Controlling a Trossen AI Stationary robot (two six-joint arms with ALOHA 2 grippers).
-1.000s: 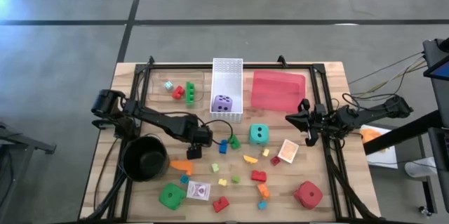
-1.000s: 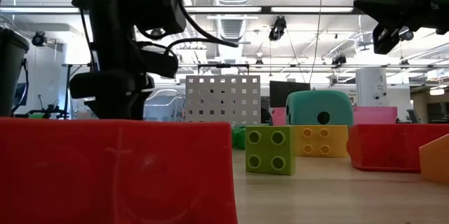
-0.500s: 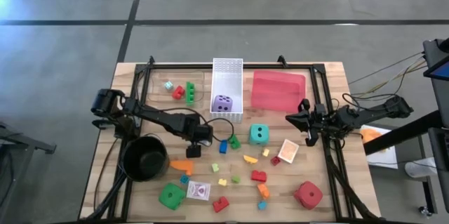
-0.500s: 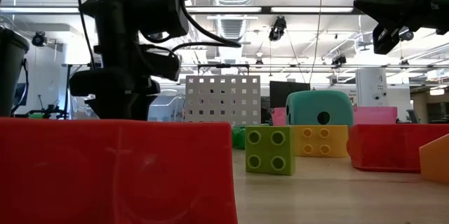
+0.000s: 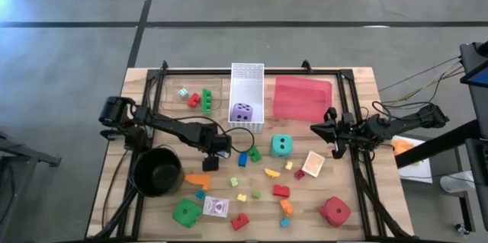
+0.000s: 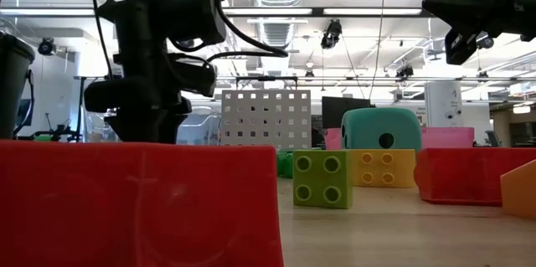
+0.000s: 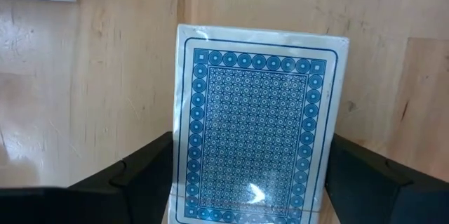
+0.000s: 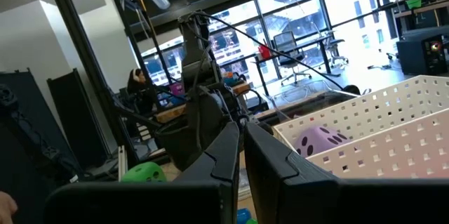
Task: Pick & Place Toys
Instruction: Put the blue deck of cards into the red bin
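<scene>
1. Along the near edge of the table [image 5: 114, 121], most of the toys are not yet picked: the green die [image 5: 185, 212], the red die [image 5: 335, 211], a purple-faced card pack [image 5: 216, 207] and a scatter of small bricks [image 5: 280, 191] all lie loose on the wood.
2. Mid-table, the teal die [image 5: 281, 145] and an orange-backed card pack [image 5: 313, 164] also wait, with the black pot [image 5: 158, 171] off to my left.
3. Farther back, the purple die [image 5: 242, 111] sits inside the white basket [image 5: 247, 69]. I see no toy on the red tray [image 5: 302, 98] beside it. I judge the job barely begun.
4. My left pincer [image 5: 211, 164] is down low at mid-table, just beside the pot. Its jaws stand open, astride a blue-patterned card pack [image 7: 256, 140] lying flat on the wood.
5. My fingers [image 7: 140, 175] flank the pack's two long edges very closely. I cannot tell whether they touch it, and nothing is lifted.
6. My right pincer [image 5: 314, 129] waits off the wood near the tray's front corner, jaws pressed together, with nothing between them.
</scene>
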